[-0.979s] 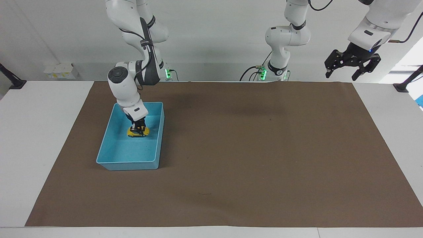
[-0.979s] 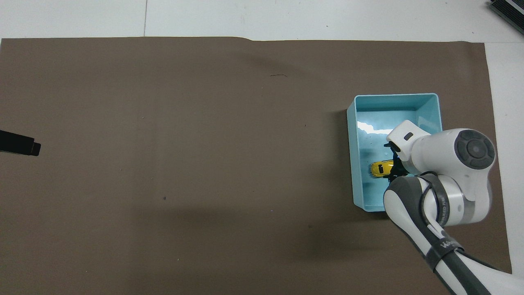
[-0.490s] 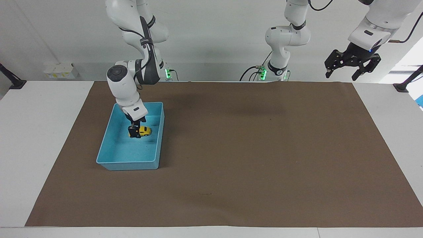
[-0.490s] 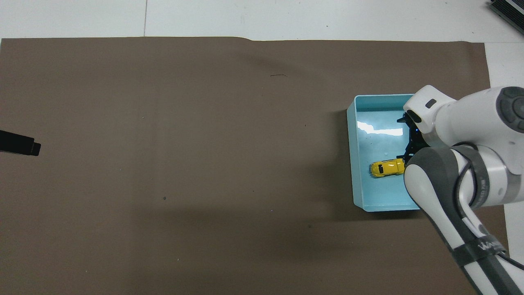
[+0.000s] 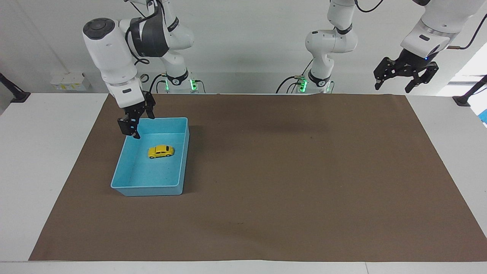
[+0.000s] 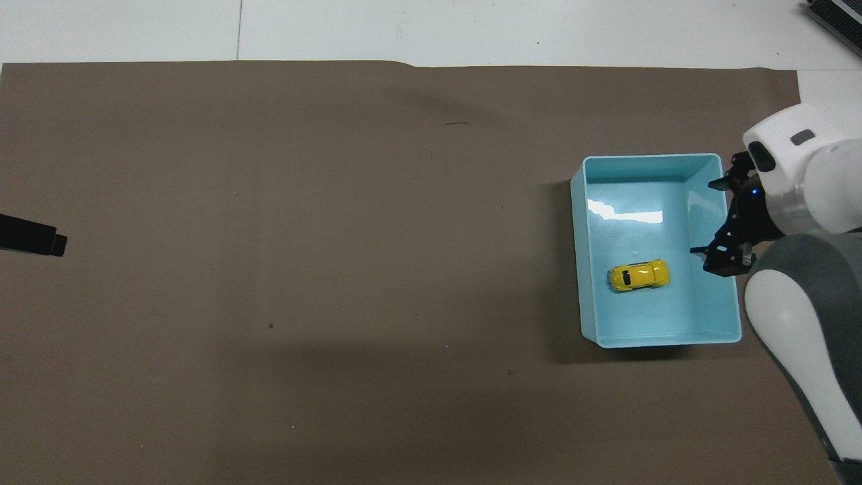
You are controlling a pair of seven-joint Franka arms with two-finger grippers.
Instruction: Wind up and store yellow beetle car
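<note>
The yellow beetle car [image 5: 161,151] rests on its wheels on the floor of the blue bin [image 5: 146,186], free of any gripper. It also shows in the overhead view [image 6: 639,275], in the half of the bin [image 6: 578,256] nearer the robots. My right gripper [image 5: 139,122] is open and empty, raised above the bin's rim at the right arm's end of the table; it also shows in the overhead view [image 6: 715,219]. My left gripper [image 5: 393,85] is open and waits high over the table's corner at the left arm's end; only its tip [image 6: 34,240] shows in the overhead view.
A brown mat [image 5: 289,171] covers most of the white table. A small white box [image 5: 68,81] sits at the table's edge near the right arm's base. A dark object [image 6: 835,17] lies at the table's corner farthest from the robots.
My right gripper opened and let go of the car in the bin, then rose up and out over the bin's rim. The car stayed in the bin. The left arm has not moved.
</note>
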